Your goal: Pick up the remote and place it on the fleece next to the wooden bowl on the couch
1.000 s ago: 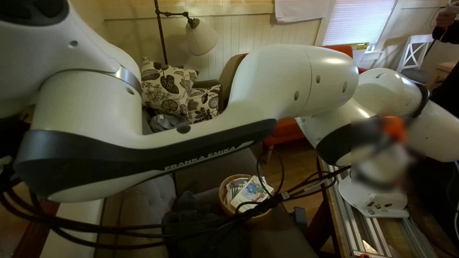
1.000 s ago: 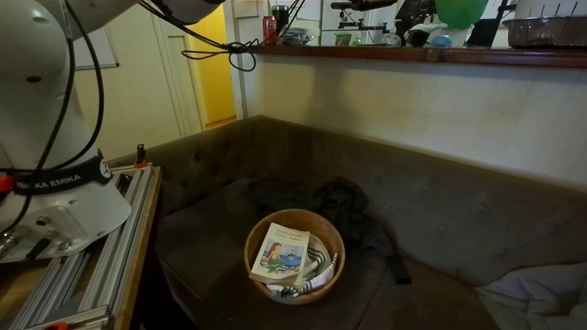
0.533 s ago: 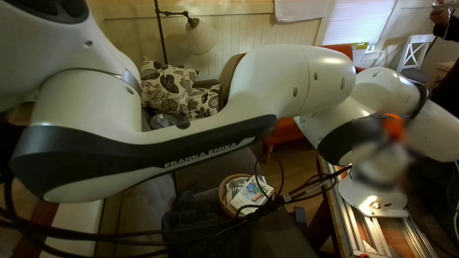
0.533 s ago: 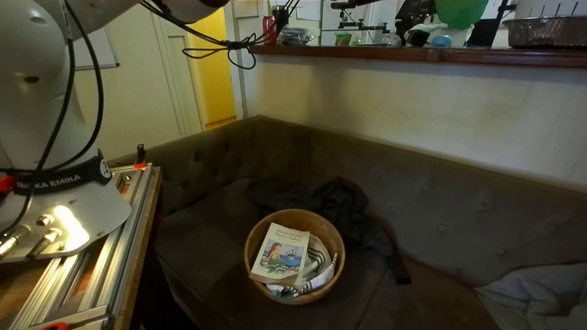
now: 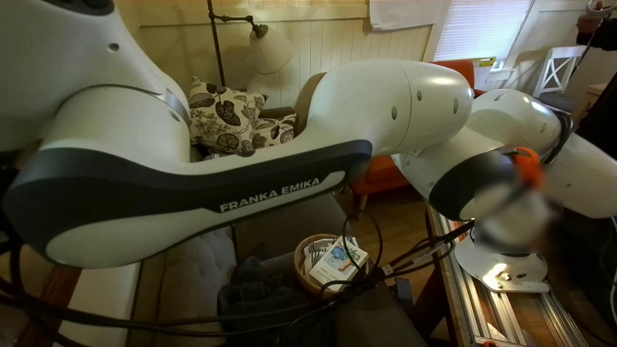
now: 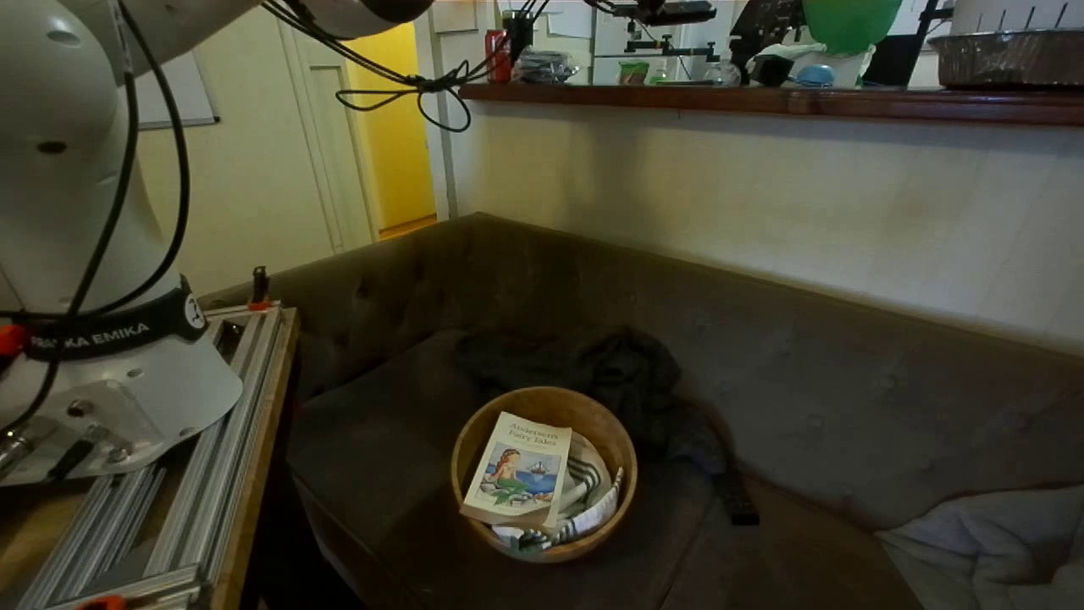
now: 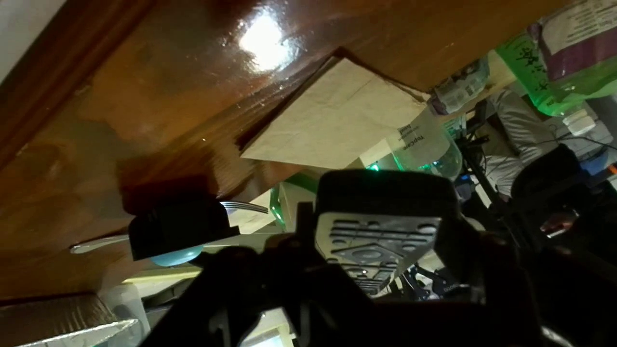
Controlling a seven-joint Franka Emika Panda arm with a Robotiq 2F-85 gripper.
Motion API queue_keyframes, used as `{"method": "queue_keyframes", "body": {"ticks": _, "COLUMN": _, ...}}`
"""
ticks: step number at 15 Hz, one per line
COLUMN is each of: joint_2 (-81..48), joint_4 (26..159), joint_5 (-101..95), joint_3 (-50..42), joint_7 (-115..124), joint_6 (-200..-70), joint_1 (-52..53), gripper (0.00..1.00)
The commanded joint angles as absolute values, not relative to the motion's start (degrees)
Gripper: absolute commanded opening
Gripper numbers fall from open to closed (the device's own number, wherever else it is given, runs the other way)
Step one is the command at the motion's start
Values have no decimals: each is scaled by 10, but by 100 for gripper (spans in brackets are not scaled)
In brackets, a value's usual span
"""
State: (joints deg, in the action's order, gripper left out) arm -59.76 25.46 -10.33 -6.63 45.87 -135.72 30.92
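Observation:
In the wrist view my gripper [image 7: 382, 243] is partly open with nothing between its fingers, one of which has a black end and a grey ridged face. It is above the brown counter [image 7: 144, 111]. In an exterior view only a dark end of the gripper [image 6: 669, 12] shows at the top edge, too small to read. The wooden bowl [image 6: 550, 400], also seen in an exterior view [image 5: 298, 262], stands on the grey-olive couch [image 6: 847, 398] with a book and striped cloth in it. The fleece [image 6: 631, 373], also in an exterior view [image 5: 253, 289], is a dark heap beside the bowl.
The counter ledge [image 6: 847, 103] runs behind the couch back, with a red can [image 6: 498, 56] and foil pan [image 6: 1008, 59]. Brown paper [image 7: 337, 115] lies on it. A slim black thing [image 6: 738, 500] lies on the couch. Cables hang from the arm.
The forearm has risen a little in an exterior view, and its hanging cables have shifted. The dark gripper end has shifted slightly at the top edge. Bowl, book and fleece have not moved.

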Motion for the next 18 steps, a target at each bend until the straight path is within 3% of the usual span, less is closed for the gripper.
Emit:
{"method": "queue_keyframes", "body": {"ticks": 1, "joint_2": -584, "joint_4": 260, "joint_5": -106, "joint_3": -64, "joint_7": 416, "joint_6": -1295, "joint_1": 309, "gripper": 37}}
{"method": "queue_keyframes", "body": {"ticks": 8, "joint_2": -585, "joint_4": 260, "joint_5": -148, "joint_3": -96, "joint_7": 341, "joint_6": -1144, "joint_1": 333, "gripper": 37}}
{"method": "queue_keyframes", "body": {"ticks": 11, "joint_2": -596, "joint_4": 255, "joint_5": -145, "joint_3": -94, "joint_7": 354, "joint_6": -1153, "joint_1": 330, "gripper": 37}}
{"method": "queue_keyframes", "body": {"ticks": 12, "joint_2": -597, "joint_4": 255, "joint_5": -146, "joint_3": -96, "joint_7": 357, "joint_6": -1153, "joint_1": 332, "gripper": 62}}
{"method": "queue_keyframes", "body": {"ticks": 18, "joint_2": -599, "joint_4": 255, "joint_5": -146, "joint_3": -95, "joint_7": 356, "joint_6": -1153, "joint_1": 329, "gripper": 62}}
